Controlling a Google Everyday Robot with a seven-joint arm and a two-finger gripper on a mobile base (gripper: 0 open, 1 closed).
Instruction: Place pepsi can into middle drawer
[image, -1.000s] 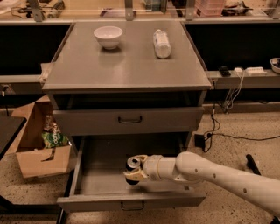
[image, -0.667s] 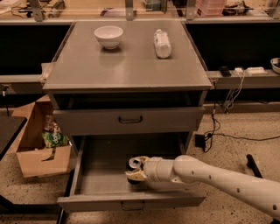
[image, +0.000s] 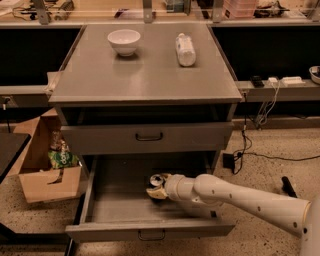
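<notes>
The middle drawer (image: 112, 202) is pulled out at the bottom of the grey cabinet, showing its flat tray floor and a small dark loop handle (image: 151, 235). My gripper (image: 156, 190) reaches into it from the right on a white arm. It is shut on the pepsi can (image: 158, 180), whose silver top shows just above the fingers. The can is low over the drawer floor near its middle. The can's body is mostly hidden by the gripper.
A closed grey drawer front (image: 149, 136) sits above the open one. A white bowl (image: 124, 41) and a clear plastic bottle (image: 185, 49) lie on the cabinet top. A cardboard box (image: 45, 175) stands on the floor at left. Cables (image: 260, 150) run at right.
The gripper with the can has shifted only slightly, a little towards the back of the drawer. Nothing else has moved.
</notes>
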